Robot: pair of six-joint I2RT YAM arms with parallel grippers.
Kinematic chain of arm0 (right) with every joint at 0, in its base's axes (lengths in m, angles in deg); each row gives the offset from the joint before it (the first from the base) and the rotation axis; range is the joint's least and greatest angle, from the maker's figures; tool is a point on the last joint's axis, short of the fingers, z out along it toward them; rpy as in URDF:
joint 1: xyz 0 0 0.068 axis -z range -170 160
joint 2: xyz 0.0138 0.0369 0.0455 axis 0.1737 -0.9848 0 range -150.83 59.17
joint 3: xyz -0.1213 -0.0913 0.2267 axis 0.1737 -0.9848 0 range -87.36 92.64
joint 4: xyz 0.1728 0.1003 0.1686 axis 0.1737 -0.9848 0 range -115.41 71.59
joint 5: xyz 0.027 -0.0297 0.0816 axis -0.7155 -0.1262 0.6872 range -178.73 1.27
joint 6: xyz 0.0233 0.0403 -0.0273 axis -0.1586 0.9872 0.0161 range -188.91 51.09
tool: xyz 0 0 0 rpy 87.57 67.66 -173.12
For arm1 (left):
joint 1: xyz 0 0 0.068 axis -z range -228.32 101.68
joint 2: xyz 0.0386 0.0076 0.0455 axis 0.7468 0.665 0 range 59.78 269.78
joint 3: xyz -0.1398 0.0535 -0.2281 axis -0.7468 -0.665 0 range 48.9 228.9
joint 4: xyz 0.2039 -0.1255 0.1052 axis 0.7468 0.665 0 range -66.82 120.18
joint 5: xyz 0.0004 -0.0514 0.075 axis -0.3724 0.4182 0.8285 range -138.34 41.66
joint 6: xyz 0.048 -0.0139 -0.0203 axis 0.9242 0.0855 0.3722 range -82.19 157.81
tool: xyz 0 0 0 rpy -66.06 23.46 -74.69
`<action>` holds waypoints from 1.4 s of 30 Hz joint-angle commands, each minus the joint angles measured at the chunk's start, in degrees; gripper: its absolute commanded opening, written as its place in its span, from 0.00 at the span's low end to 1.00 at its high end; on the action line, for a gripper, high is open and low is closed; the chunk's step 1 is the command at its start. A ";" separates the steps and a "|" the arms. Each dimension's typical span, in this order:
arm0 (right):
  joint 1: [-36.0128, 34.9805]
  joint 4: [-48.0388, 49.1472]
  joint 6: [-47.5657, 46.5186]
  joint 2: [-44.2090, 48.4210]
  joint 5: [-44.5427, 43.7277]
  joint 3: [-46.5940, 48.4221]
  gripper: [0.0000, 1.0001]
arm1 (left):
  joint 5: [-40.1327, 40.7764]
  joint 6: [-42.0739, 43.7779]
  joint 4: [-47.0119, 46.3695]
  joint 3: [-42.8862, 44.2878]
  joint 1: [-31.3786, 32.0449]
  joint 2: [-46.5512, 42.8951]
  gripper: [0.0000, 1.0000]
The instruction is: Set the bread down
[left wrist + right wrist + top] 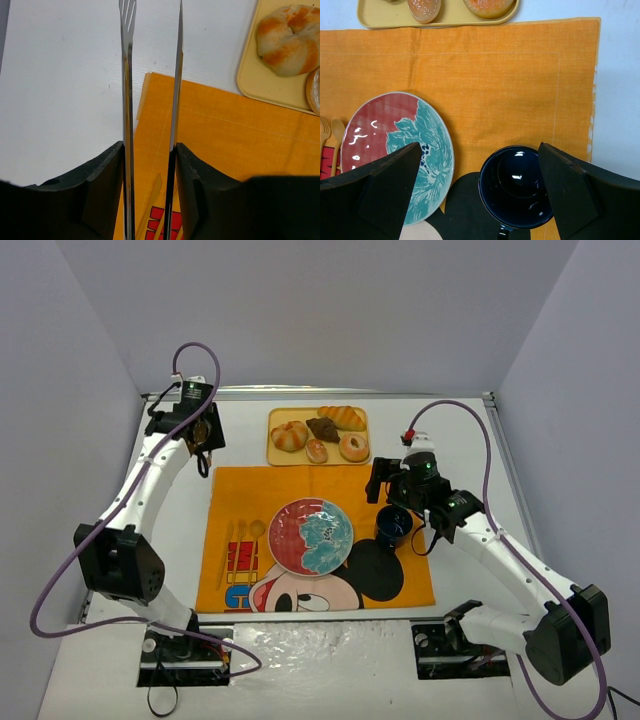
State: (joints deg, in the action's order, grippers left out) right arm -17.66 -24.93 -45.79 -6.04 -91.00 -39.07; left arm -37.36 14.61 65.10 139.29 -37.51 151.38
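Tongs (127, 100) sit gripped in my left pincer (149, 147), blades slightly parted, aimed over the bench (60, 90). The bread (287, 40) lies well right on the yellow tray (250, 85), just beside a donut (314, 92). A shallow squeeze could let the round bun roll free. My right pincer (479, 150) hangs wide above the cup (517, 185).

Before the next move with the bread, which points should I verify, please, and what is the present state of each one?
1. Left gripper holds tongs: ok.
2. Tongs' arms apart: ok.
3. Bread uncovered on tray: ok.
4. Tongs' tips around bread: not ok, they are off to its side.
5. Plate bare: ok.
6. Right gripper away from tray: ok, open above cup.
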 commanded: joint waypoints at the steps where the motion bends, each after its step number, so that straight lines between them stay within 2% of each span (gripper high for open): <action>1: 0.27 2.69 0.41 1.03 -2.28 1.14 0.99 | 1.69 0.17 0.99 0.32 0.97 -5.35 0.39; 11: 0.33 1.63 0.73 0.87 -5.37 3.50 0.99 | 0.99 -0.01 2.12 0.50 4.64 -6.97 0.44; 22: 0.91 -2.46 3.19 1.25 -13.60 6.37 1.00 | 0.08 -1.32 1.13 2.59 13.27 -3.61 0.44; 42: 5.02 -6.94 2.46 6.65 -13.86 6.31 1.00 | -4.43 0.82 -0.73 13.44 15.34 10.01 0.49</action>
State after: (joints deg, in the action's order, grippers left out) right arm -13.30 -32.49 -43.26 -0.95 -103.49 -35.07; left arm -41.11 14.46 66.28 147.58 -22.92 161.49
